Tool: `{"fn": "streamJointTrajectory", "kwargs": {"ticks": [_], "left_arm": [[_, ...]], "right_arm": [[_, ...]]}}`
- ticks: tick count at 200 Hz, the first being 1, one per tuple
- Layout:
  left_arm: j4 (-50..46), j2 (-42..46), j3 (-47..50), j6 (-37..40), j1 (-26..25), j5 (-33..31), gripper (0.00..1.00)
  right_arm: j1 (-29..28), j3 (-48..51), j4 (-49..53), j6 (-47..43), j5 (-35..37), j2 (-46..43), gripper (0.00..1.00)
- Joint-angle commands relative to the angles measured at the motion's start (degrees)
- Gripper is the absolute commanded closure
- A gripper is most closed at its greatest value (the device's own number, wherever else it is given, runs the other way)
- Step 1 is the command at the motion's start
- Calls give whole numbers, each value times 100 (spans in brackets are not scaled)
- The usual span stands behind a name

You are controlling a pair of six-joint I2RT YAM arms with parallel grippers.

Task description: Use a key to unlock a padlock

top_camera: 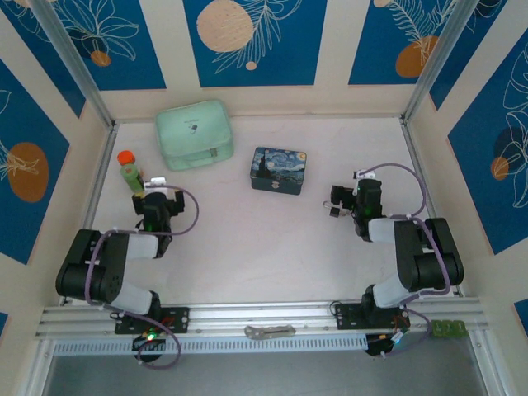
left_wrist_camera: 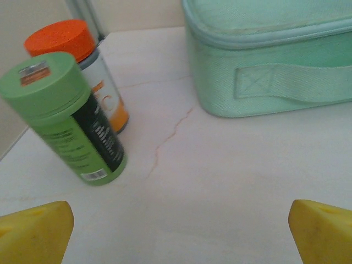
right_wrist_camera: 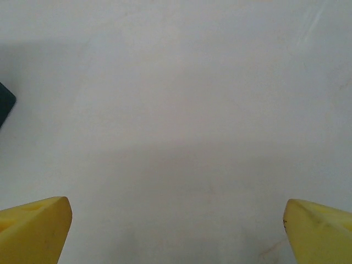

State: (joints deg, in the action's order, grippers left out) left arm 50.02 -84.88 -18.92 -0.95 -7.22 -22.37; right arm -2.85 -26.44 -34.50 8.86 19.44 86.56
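The padlock and the key lie by my right gripper. My left gripper [top_camera: 155, 191] sits at the left of the table, just short of two bottles; in the left wrist view it [left_wrist_camera: 181, 234] is open, yellow fingertips [left_wrist_camera: 34, 231] far apart over bare table. My right gripper [top_camera: 345, 202] rests at the right, a short way right of the dark blue tin [top_camera: 280, 171]. In the right wrist view it [right_wrist_camera: 177, 234] is open too, with nothing between its fingertips [right_wrist_camera: 319, 228] but pale tabletop.
A mint green zip pouch [top_camera: 194, 134] lies at the back left. An orange-capped bottle [left_wrist_camera: 82, 60] and a green-capped bottle [left_wrist_camera: 66, 118] stand close ahead of the left gripper. A flat grey metal tool [top_camera: 269, 332] lies on the front rail. The tin's corner [right_wrist_camera: 4, 104] shows at left.
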Motion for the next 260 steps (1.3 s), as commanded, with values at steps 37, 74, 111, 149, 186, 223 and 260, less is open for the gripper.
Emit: {"fn": "streamJointTrajectory", "kwargs": {"ticks": [37, 74, 111, 149, 186, 223, 260], "left_arm": [[840, -477, -42, 333, 35, 677, 0], [697, -490, -121, 340, 19, 655, 0], [735, -512, -121, 346, 19, 658, 0], [766, -519, -112, 350, 19, 655, 0], [772, -514, -112, 350, 19, 646, 0], [772, -518, -112, 346, 19, 647, 0], [738, -519, -129, 331, 19, 655, 0]], "right_arm": [[94, 353, -1358, -73, -301, 61, 1], [72, 376, -1392, -108, -294, 51, 1], [74, 367, -1390, -110, -294, 61, 1], [74, 368, -1401, -113, -297, 63, 1], [74, 377, -1399, -114, -294, 62, 1], [74, 367, -1400, -113, -294, 62, 1], [74, 353, -1376, -111, -306, 70, 1]]}}
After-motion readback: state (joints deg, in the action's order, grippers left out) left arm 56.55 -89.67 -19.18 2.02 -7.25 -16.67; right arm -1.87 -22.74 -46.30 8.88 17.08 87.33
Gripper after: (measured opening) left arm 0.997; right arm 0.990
